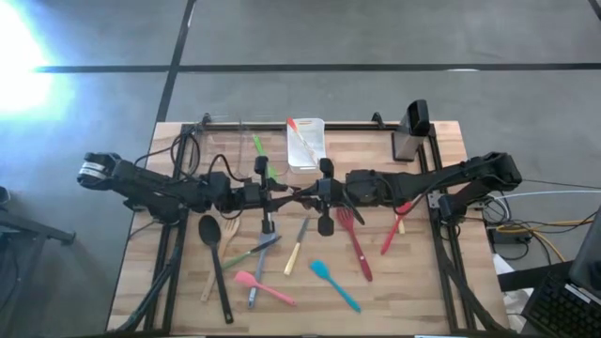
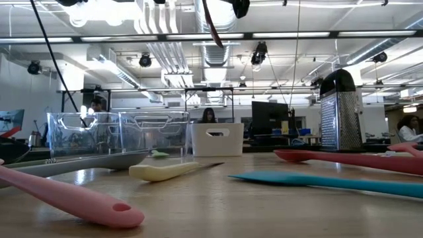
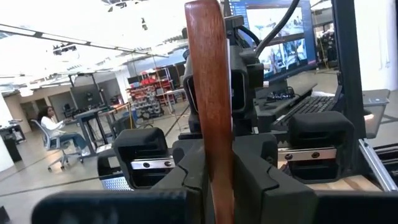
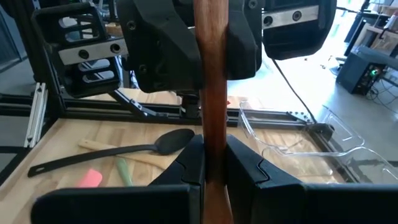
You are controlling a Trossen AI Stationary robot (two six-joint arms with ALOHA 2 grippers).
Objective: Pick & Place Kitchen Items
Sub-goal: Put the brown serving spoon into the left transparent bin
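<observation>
A slim red-brown wooden utensil handle [image 3: 208, 74] is held high above the middle of the table, between my two grippers, which face each other. My left gripper [image 1: 285, 195] and my right gripper [image 1: 310, 193] are both shut on it. Its lower end shows at the top of the low view [image 2: 213, 26]; its head is hidden. Other utensils lie flat on the table below: a black spoon [image 1: 214, 253], a pink spatula [image 1: 263, 286], a teal spatula [image 1: 333, 284], a red fork [image 1: 355, 242] and a cream-handled knife [image 1: 297, 249]. My left gripper pinches the wooden handle [image 3: 214, 155] between its two fingers [image 3: 186, 180], coming level from the table's left, with the fingers across the handle. The handle stands about upright, lifted clear of the table. My right gripper pinches the same handle [image 4: 211, 118] between its two fingers [image 4: 242, 168], coming level from the table's right, with the fingers across it. The handle stands about upright in the hold, far above the table.
At the far edge stand two clear bins [image 1: 230, 141] with a green utensil [image 1: 263, 155] in the right one, a white bin [image 1: 307, 143] holding an orange-tipped utensil, and a metal grater [image 1: 410, 131]. More utensils lie near the right arm [image 1: 394, 225]. A person sits in the room beyond.
</observation>
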